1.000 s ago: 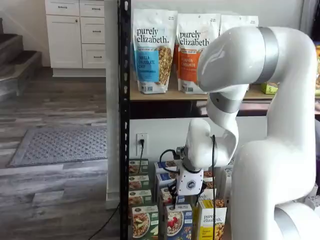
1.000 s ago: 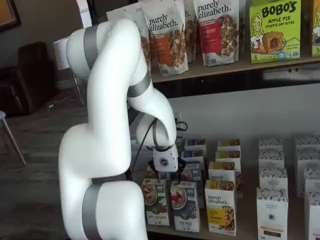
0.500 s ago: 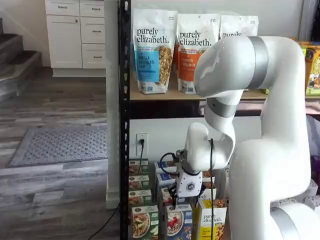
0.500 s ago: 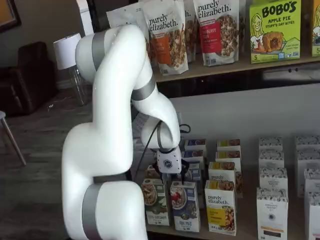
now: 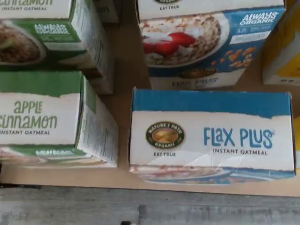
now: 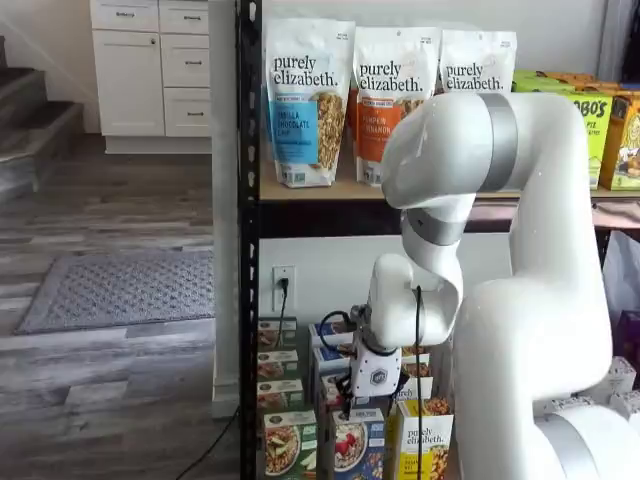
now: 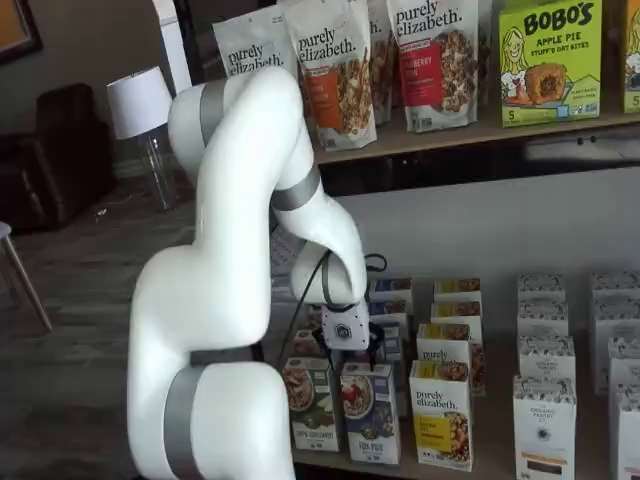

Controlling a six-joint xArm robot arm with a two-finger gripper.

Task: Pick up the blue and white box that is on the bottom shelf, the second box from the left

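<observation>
Standing upright at the front edge of the tan bottom shelf [image 5: 126,61], the blue and white "Flax Plus" oatmeal carton [image 7: 371,412] faces outward, long axis vertical; its top panel sits at the lower right of the wrist view [image 5: 211,133]. A green-trimmed "Apple Cinnamon" box [image 5: 51,119] sits just beside it. White-bodied gripper [image 7: 352,350] hangs directly above the carton, apart from it, fingers spread wide and empty.
</observation>
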